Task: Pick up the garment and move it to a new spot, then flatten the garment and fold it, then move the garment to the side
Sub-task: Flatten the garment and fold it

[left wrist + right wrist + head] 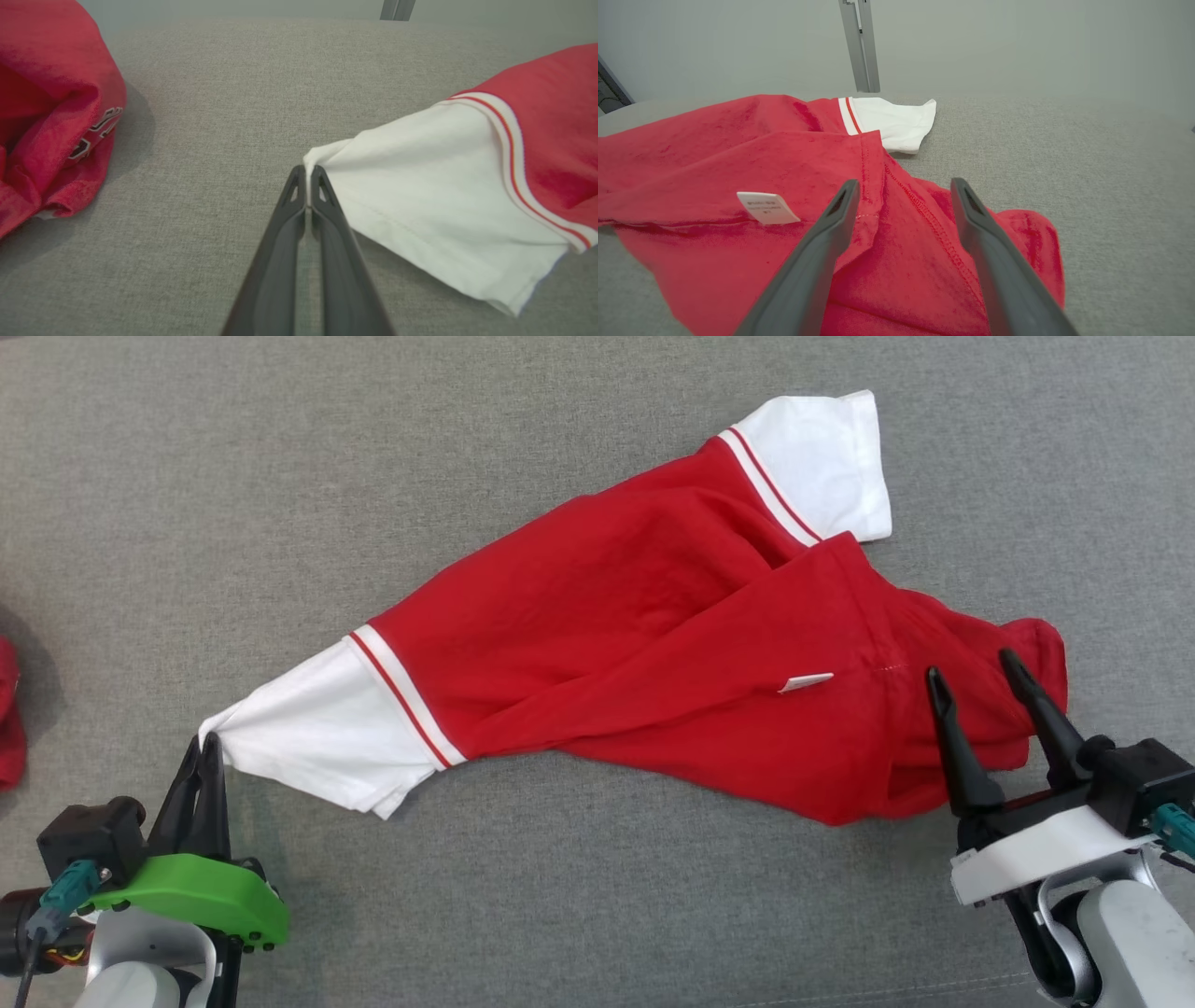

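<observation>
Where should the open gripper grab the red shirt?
Probably the bunched red corner at the shirt's right end, coming from the near side. It humps up off the surface just ahead of the right gripper's open fingers, opposite the white sleeve the left gripper pinches.

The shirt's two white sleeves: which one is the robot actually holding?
The nearer sleeve, at the head view's lower left: the left tool is shut on its cuff corner. The farther sleeve lies loose at the top, touched by nothing.
</observation>
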